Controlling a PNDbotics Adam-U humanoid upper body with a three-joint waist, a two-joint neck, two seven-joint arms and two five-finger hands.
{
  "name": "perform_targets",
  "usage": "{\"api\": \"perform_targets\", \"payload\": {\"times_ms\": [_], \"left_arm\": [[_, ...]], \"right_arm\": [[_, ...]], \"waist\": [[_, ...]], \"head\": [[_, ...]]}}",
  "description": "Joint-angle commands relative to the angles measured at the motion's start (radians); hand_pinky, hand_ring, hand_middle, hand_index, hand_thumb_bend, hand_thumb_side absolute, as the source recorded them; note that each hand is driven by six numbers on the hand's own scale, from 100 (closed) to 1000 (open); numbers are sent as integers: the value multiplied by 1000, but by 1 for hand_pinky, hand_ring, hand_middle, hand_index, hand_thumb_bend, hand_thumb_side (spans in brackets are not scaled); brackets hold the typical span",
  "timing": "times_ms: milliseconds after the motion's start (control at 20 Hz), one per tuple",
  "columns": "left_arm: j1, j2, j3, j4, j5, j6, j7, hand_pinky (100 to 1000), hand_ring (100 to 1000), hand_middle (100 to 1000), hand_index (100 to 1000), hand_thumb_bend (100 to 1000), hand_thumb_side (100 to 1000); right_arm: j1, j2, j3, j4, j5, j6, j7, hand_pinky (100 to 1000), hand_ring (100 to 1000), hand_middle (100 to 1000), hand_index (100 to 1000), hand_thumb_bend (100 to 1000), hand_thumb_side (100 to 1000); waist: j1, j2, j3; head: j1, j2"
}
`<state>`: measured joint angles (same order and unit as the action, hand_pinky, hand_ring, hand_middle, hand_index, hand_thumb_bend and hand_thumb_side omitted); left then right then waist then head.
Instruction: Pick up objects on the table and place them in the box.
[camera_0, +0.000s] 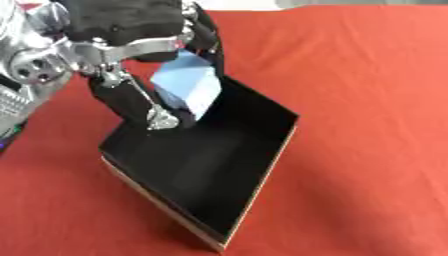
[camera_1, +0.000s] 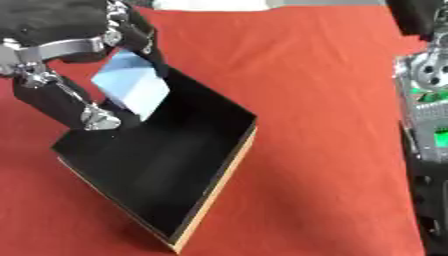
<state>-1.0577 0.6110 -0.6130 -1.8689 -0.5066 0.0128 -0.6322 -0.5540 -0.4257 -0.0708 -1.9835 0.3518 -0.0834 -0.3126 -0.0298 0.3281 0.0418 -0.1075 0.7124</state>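
Observation:
A light blue block (camera_0: 186, 83) hangs tilted over the far left corner of the black box (camera_0: 262, 175). My left hand (camera_0: 140, 30) is shut on the block, fingers curled behind it and the thumb (camera_0: 144, 107) below and in front, held above the box. The box lies askew on the red cloth, open at the top, with a tan outer edge; its inside looks dark and I see nothing lying in it. My right arm (camera_1: 424, 100) shows along the right edge of the right eye view; part of its black hand is in view at the top corner.
Red cloth (camera_0: 367, 100) covers the table on all sides of the box, with wide bare room to the right and front. A pale strip (camera_1: 210, 4) shows at the far edge.

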Motion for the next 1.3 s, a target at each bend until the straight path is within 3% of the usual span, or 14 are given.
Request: {"api": "perform_targets", "payload": {"times_ms": [50,400,700,950,1050,1300], "left_arm": [[-1,-12,-6,7,-32,-22,-4,370,484,508,679,208,100],[45,-80,-41,87,-105,-84,-39,455,553,590,735,220,100],[78,-114,-49,144,-166,-148,-79,587,699,744,850,258,100],[90,-123,-44,160,-191,-185,-121,703,823,889,924,328,220],[92,-123,-36,152,-213,-195,-130,752,860,906,946,401,276],[92,-121,-15,127,-259,-202,-125,765,871,900,943,431,276]], "right_arm": [[-9,-8,-10,-16,-2,-3,-4,770,604,519,799,100,685],[-11,-1,-10,-16,-4,-4,-5,770,604,519,799,100,684],[-10,3,-11,-16,-5,-3,-7,770,603,519,799,100,684],[-10,5,-11,-16,-5,-3,-7,771,603,519,799,100,685],[-9,5,-11,-16,-5,-2,-8,770,602,519,799,100,685],[-8,5,-11,-16,-6,-1,-9,770,602,519,799,100,685]], "waist": [[0,-18,-1],[-6,-17,-7],[-11,-18,-9],[-14,-18,-10],[-16,-18,-9],[-18,-18,-6]], "head": [[-1,7],[1,2],[2,-2],[2,-4],[1,-4],[-1,-5]]}}
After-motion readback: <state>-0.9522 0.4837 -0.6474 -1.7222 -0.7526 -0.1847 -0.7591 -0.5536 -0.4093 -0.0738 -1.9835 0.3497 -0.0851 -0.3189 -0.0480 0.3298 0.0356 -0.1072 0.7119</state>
